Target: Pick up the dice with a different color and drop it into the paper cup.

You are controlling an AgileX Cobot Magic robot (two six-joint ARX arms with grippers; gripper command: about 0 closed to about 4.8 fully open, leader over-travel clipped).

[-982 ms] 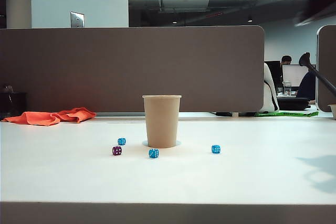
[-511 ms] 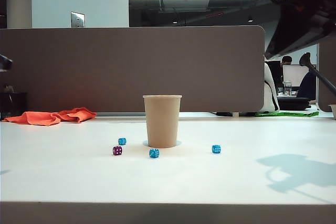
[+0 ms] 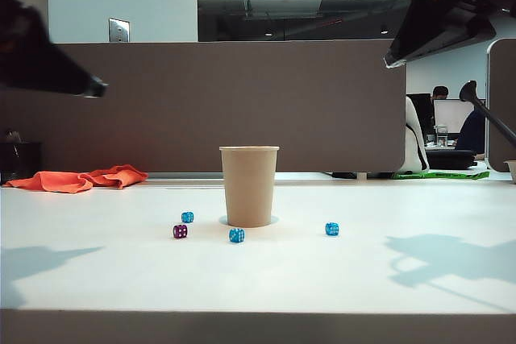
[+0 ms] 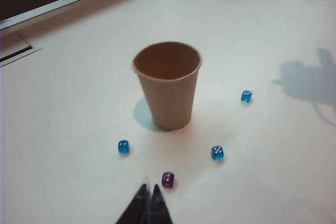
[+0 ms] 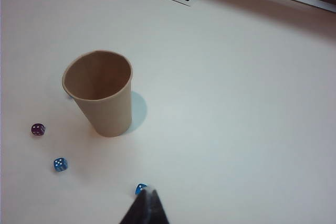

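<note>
Exterior view: left end effector (image 4: 147, 203) clenched, high up, well left of purple die (image 3: 180, 231) on table (image 3: 363, 279), left of paper cup (image 3: 249, 186); right end effector (image 5: 147, 203) apparently clenched, aloft. Risk: blue die (image 3: 187, 217) nearby; misaimed descent grabs it.

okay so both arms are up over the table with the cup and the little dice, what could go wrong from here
1. The purple die sits close to a blue die; the shut left gripper, high up and off to their left, might nudge or grab the wrong one.
2. The paper cup stands upright just beside them and looks light, so a sweeping arm could tip it.
3. The right gripper, also shut, hovers near another blue die and could crowd the left arm.
</note>
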